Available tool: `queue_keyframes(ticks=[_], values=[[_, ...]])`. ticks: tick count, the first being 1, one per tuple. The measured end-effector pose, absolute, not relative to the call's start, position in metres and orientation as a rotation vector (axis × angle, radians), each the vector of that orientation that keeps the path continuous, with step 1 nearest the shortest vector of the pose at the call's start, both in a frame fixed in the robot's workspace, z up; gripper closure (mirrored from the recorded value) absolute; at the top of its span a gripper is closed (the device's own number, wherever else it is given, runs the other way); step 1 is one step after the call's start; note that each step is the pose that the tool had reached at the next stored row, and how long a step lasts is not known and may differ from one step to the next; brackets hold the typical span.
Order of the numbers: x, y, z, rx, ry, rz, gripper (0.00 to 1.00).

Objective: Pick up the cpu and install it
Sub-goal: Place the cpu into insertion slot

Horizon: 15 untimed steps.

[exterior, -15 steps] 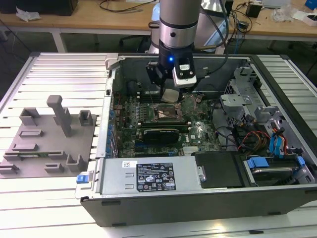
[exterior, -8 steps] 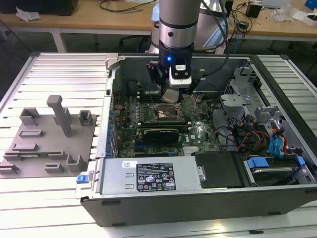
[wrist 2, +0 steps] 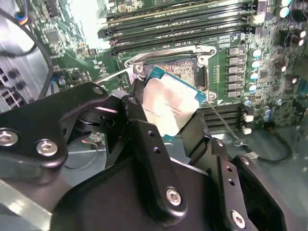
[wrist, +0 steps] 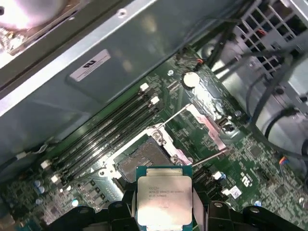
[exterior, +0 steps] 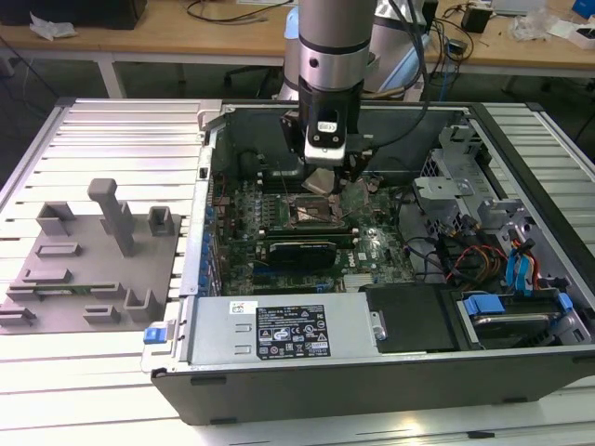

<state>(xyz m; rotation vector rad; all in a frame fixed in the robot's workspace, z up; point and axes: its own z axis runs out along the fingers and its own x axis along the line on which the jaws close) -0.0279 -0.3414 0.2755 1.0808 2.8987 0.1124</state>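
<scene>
Spanning the exterior view, a ribbed silver aluminium counter (exterior: 121, 130) carries a dark grey open computer case (exterior: 372, 381) with its interior facing up. A thick silver-and-black robot arm (exterior: 332, 46) stands over the case at twelve o'clock. At nine o'clock from the case, on the exterior view's left, a grey plastic fixture plate with raised blocks (exterior: 93, 269) rests on the counter, well apart from the arm. A green motherboard (exterior: 376, 246) covers the floor of the case, and a long black expansion card (exterior: 302, 251) lies across it at six o'clock from the arm's tip. The black two-fingered hand (wrist: 164, 211) hangs low over the board, clamped on the cpu (wrist: 164, 199), a small flat square chip with a silvery-grey top plate and thin teal rim; its fingers (wrist: 120, 214) press on opposite edges of the chip. The square dark processor socket (wrist: 144, 161) lies just beyond the chip in both wrist views, with its silvery metal frame (wrist: 209, 130) swung back beside it. The cpu is tilted in the second wrist view, near the socket but not seated in it
</scene>
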Motion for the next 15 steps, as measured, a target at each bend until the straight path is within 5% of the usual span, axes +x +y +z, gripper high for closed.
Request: queue_keyframes(ticks=[15], values=[[-0.0278, -0.3414, 0.2720, 1.571, 2.651, 0.098, 0.45]])
